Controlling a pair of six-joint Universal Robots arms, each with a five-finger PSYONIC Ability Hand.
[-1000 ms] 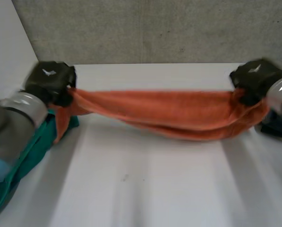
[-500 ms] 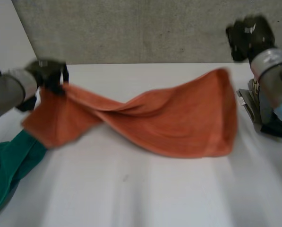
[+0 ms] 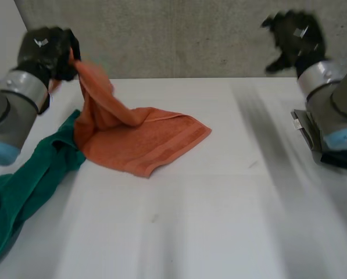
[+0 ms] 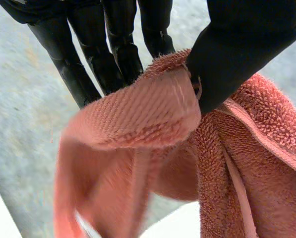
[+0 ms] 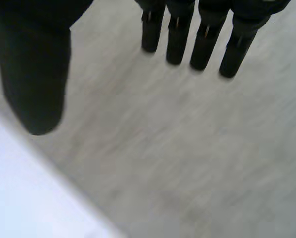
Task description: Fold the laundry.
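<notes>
A lab-like room: white table [image 3: 219,232] against a raw concrete wall [image 3: 179,35].

Bare white table [image 3: 231,221] runs from the orange towel [image 3: 138,142] across to my right arm [image 3: 336,110] and along the whole near side. On my left, the towel hangs from my left hand [image 3: 45,52] and heaps on the table, touching the green cloth [image 3: 22,186] at the left edge. The grey wall [image 3: 179,35] closes the far side. A grey pile [image 3: 301,125] sits beside my right arm.
</notes>
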